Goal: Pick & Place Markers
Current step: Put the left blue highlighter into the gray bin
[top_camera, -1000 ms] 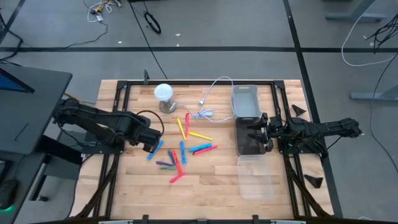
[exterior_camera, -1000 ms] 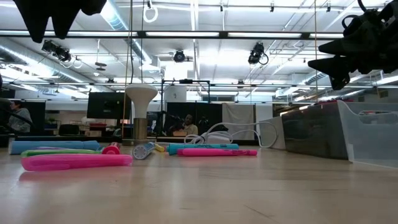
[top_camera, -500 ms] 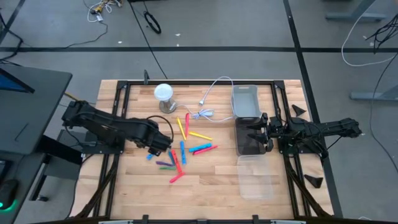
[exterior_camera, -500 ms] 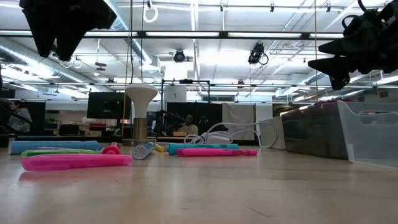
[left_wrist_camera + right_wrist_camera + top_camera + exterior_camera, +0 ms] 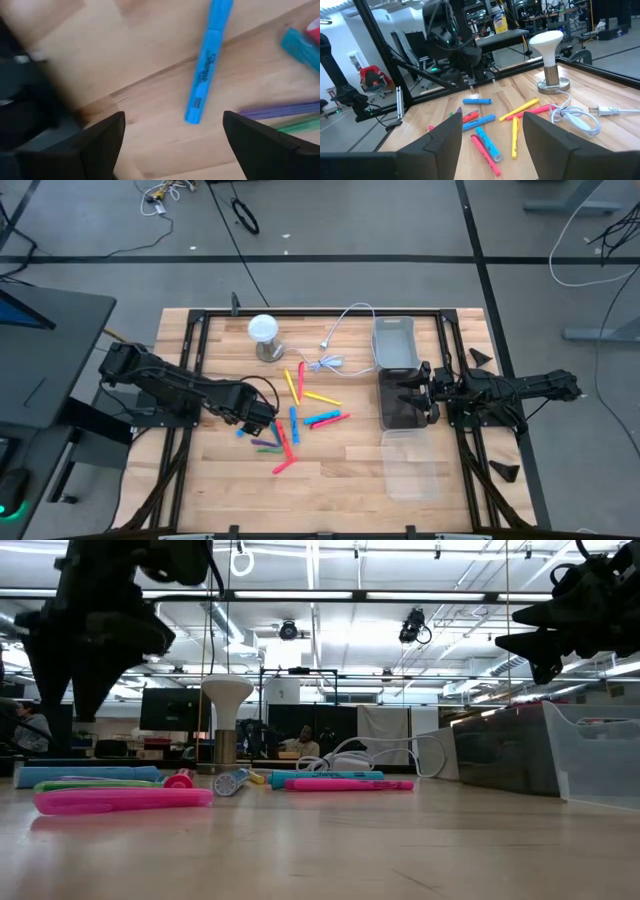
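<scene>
high view: left gripper (image 5: 262, 416) sits over the left end of the markers (image 5: 295, 415), which lie scattered mid-bench; right gripper (image 5: 408, 394) hangs over the dark bin (image 5: 400, 412) near the right edge, a lamp (image 5: 263, 333) toward the back edge
low view: pink marker (image 5: 120, 800) lies nearest, flat on the bench
left wrist view: fingers (image 5: 102, 140) spread wide with nothing between them, blue marker (image 5: 207, 57) just ahead
right wrist view: fingers (image 5: 445, 137) apart, holding nothing, white cable (image 5: 577, 117) beside the lamp
</scene>
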